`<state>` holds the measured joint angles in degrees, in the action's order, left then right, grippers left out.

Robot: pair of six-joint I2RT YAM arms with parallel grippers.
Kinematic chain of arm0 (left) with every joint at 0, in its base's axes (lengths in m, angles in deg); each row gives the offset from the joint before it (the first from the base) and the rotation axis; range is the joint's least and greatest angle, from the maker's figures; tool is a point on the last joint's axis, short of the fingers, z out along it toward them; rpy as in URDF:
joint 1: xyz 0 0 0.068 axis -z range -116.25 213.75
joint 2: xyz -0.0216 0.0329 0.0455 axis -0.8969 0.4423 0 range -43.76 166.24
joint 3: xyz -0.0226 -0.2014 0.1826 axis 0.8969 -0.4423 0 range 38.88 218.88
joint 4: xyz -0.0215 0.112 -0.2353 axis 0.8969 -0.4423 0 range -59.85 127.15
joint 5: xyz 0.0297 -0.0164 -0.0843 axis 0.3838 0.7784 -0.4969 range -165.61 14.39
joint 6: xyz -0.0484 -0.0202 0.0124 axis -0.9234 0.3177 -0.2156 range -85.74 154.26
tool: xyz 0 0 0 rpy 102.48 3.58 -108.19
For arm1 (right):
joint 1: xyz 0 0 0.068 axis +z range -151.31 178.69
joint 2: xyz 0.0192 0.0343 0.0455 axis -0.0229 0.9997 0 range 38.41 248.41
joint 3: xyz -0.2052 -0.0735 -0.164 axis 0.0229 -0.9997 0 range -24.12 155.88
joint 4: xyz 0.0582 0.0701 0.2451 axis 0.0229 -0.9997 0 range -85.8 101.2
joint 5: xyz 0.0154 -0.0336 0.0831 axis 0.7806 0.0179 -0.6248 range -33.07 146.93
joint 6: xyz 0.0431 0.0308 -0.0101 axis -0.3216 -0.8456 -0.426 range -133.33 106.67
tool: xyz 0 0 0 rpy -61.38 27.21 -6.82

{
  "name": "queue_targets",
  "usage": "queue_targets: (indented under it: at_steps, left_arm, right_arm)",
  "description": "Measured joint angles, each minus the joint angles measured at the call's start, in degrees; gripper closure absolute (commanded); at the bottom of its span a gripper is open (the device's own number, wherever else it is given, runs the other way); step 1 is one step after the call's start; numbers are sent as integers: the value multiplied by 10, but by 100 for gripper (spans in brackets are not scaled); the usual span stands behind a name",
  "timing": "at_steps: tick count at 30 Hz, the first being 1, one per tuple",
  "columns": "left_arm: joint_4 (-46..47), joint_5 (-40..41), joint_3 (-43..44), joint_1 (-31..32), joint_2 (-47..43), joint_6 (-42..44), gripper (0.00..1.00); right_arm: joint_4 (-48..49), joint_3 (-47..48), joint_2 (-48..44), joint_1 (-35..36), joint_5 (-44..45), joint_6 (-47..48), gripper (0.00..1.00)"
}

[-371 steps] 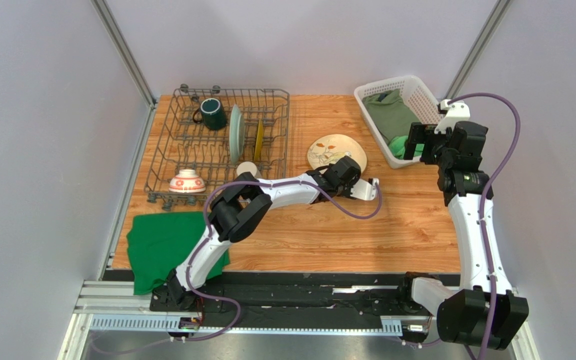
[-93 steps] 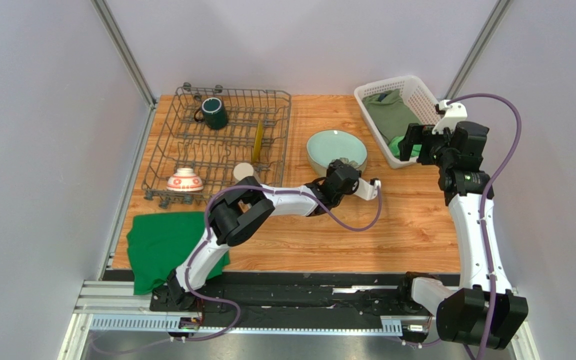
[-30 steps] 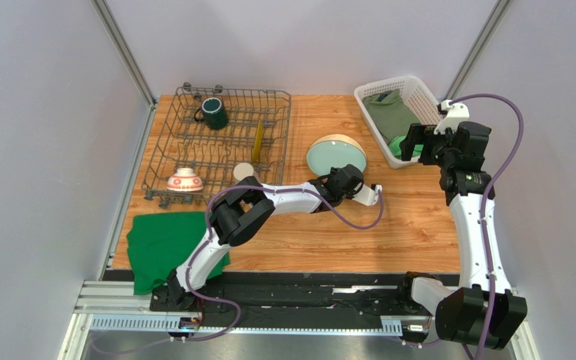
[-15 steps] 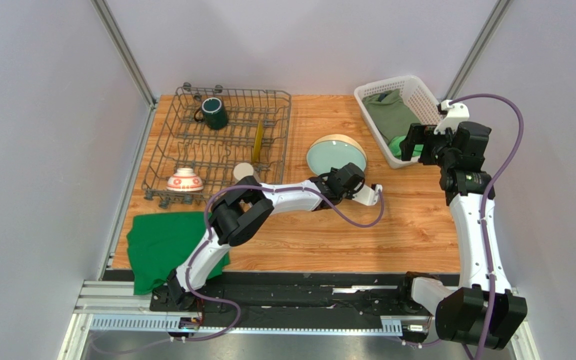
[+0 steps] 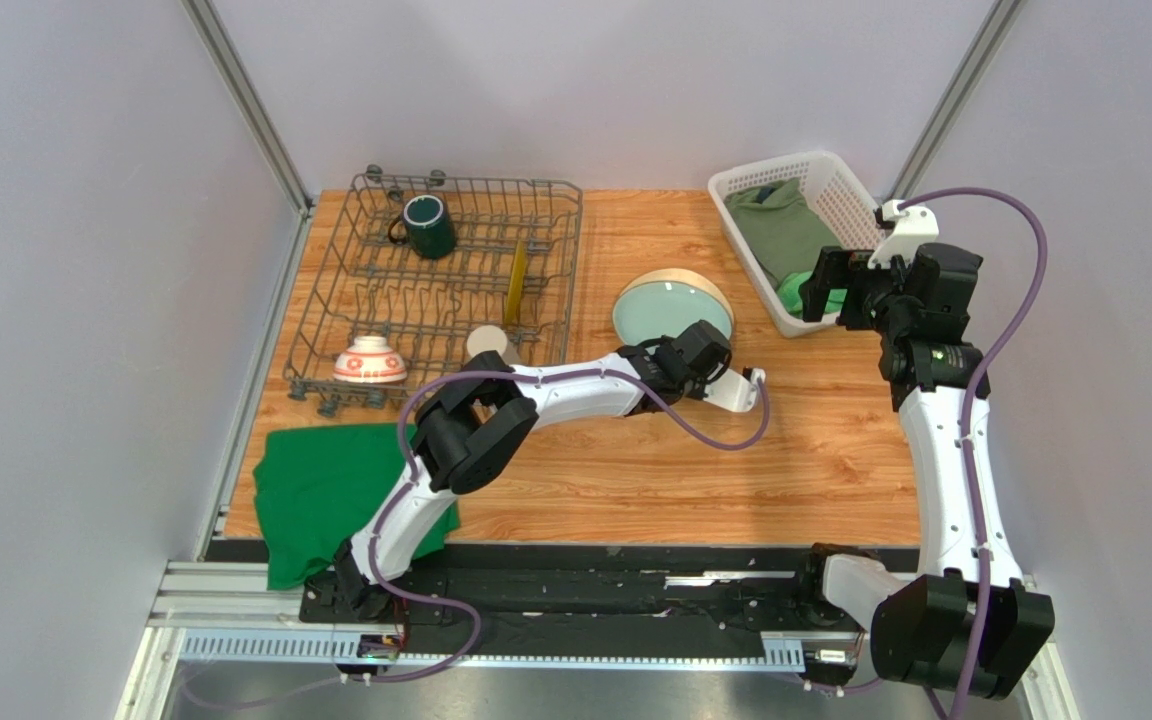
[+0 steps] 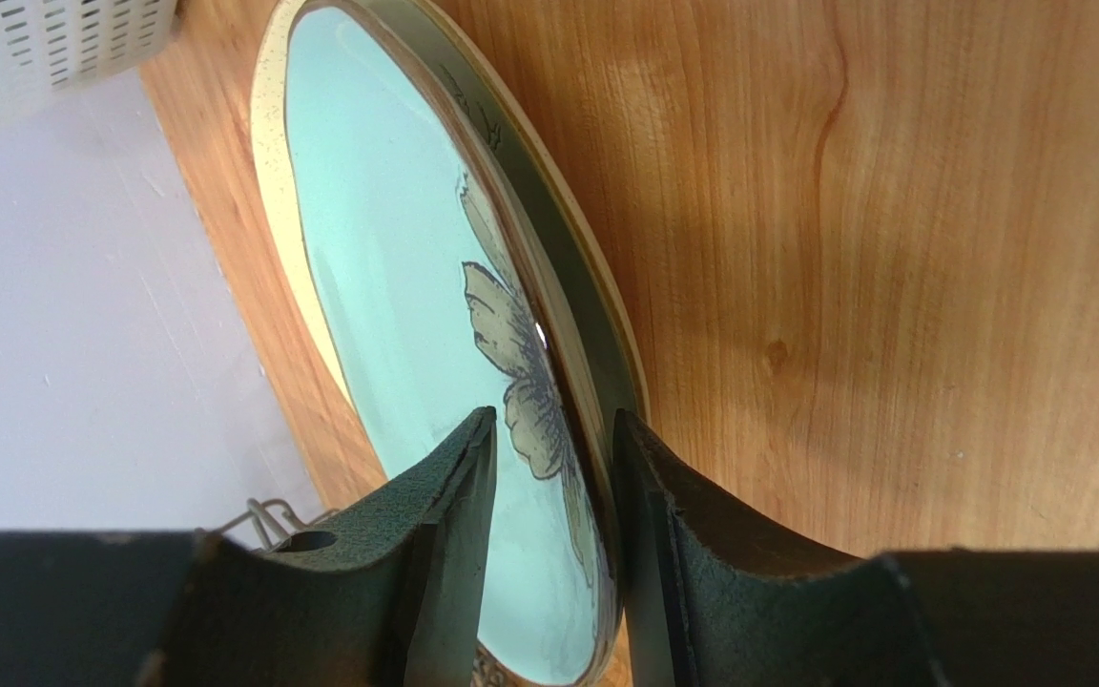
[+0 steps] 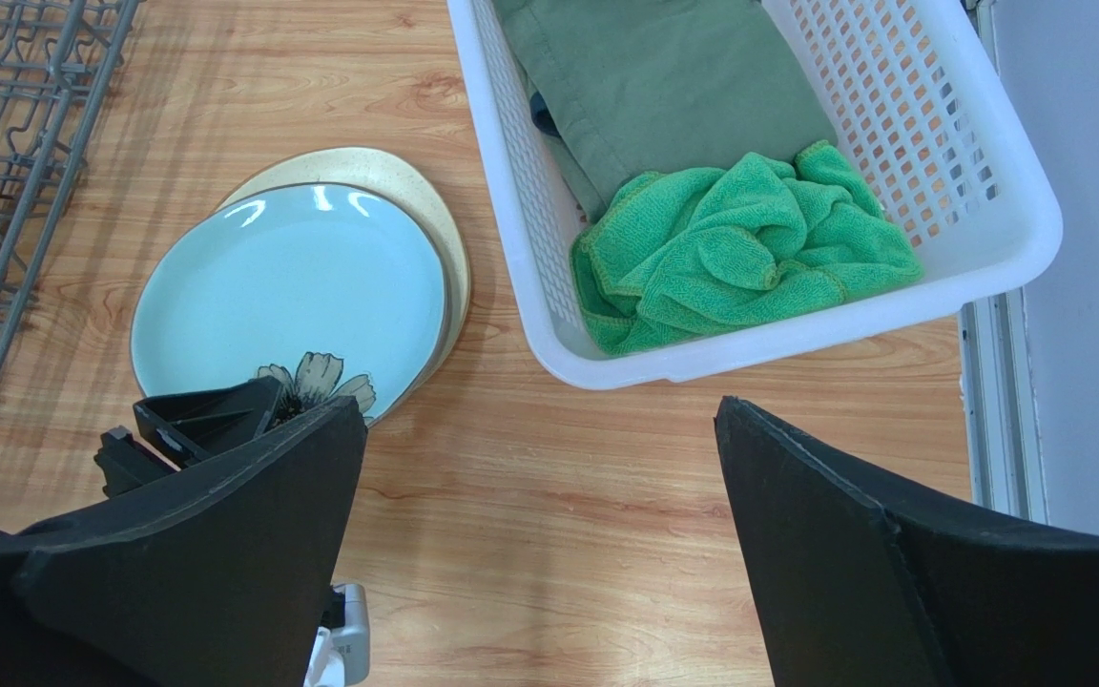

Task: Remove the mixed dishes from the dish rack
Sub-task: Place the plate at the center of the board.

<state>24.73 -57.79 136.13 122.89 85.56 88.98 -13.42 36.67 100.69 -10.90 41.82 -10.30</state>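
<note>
The dark grey dish rack holds a dark green mug, an upright yellow plate, a beige cup and a red-and-white bowl. The pale teal plate lies flat on a cream dish on the table right of the rack; both show in the right wrist view. My left gripper is at the plate's near edge. Its jaws straddle the rim, slightly apart, with a gap on the teal side. My right gripper is open and empty above the table by the basket.
A white lattice basket with green cloths stands at the back right. A green cloth lies at the front left. Grey walls close in both sides.
The teal plate left the rack and now lies flat on the cream dish. Over the last second the left arm shifted only slightly; the right arm stayed still.
</note>
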Motion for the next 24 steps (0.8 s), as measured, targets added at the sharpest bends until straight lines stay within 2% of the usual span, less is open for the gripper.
queue_targets:
  at_steps: [24]
  left_arm:
    - [-84, -28, 34, 0, -3, -4, 57]
  right_arm:
    - [0, 0, 0, -2, 0, 0, 1]
